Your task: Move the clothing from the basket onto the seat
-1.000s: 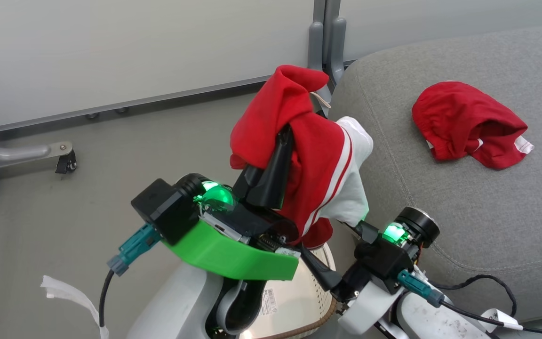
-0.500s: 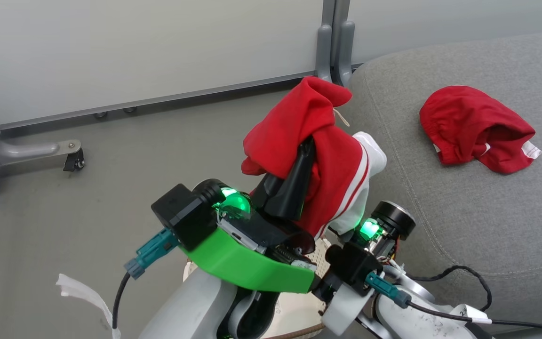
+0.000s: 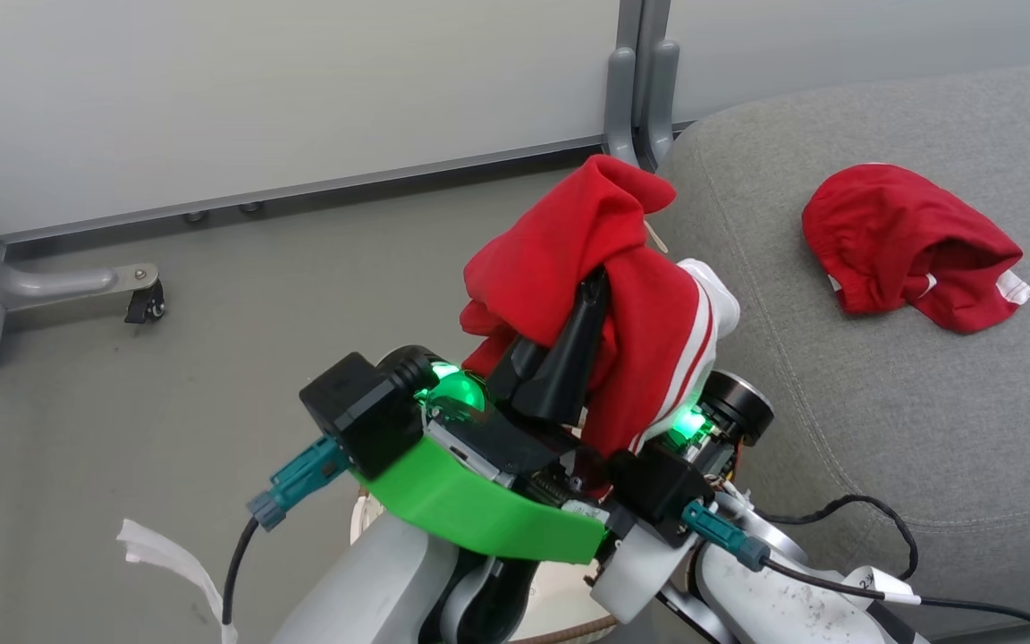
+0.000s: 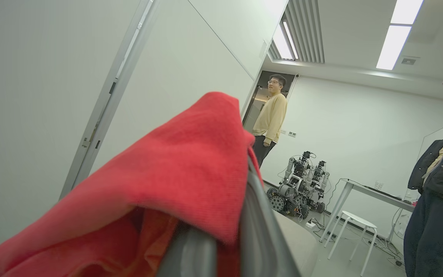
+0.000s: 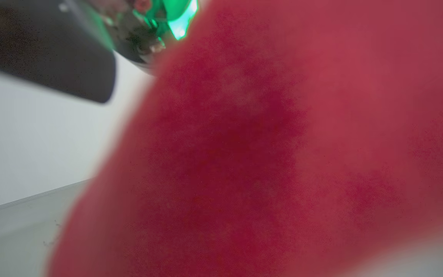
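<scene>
Head view: the left claw (image 3: 598,291), pinched on the larger striped garment (image 3: 609,241), holds it above the basket (image 3: 560,608), just off the seat's (image 3: 882,402) left edge, so the drop lies to its right; the small garment (image 3: 913,246) lies mid-seat. Left wrist view: the larger garment's red cloth (image 4: 175,173) drapes over the fingers. Right wrist view: blurred red fabric hangs close against the right claw (image 3: 658,474), whose jaws are spread.
</scene>
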Motion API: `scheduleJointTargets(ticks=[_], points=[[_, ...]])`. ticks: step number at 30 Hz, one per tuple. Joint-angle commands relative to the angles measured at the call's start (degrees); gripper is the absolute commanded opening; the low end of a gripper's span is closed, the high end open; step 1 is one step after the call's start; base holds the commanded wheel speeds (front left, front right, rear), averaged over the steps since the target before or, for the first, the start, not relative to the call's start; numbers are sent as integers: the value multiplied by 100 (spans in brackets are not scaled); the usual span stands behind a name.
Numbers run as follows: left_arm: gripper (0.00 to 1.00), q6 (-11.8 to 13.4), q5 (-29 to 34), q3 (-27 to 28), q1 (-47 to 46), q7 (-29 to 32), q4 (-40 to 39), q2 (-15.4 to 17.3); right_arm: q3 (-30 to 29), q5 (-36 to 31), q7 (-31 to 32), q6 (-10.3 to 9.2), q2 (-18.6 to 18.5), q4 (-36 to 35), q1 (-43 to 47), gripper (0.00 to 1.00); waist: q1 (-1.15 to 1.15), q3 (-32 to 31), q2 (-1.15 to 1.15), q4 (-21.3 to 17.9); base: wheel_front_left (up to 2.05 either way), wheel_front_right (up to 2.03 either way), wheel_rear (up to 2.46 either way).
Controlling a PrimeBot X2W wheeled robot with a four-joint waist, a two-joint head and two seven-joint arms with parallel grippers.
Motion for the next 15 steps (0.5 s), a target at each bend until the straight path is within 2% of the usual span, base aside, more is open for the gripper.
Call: scheduleJointTargets(ticks=[1,10,11,12,13,15], points=[[0,-22,-23,-12,-12,-3,19,18,-49,15,-2,-1,28,-19,8,100,0,-4,0,4,0,0,0],[0,-33,10,-64,68,-3,55,18,-411,8,-2,-1,250,89,175,100,0,-40,0,13,0,0,0],[0,-32,16,-69,74,-2,58,18,-457,37,-2,-1,267,116,190,51,0,-43,0,13,0,0,0],[0,-32,19,-71,78,-2,59,18,-495,61,-2,-1,282,129,200,19,0,-44,0,12,0,0,0],[0,-32,29,-68,80,-3,64,18,-542,87,-1,-1,300,150,210,0,0,-43,0,9,0,0,0],[0,-35,38,-64,88,-2,78,18,-588,107,-1,-1,326,154,212,0,0,-43,0,4,0,0,0]])
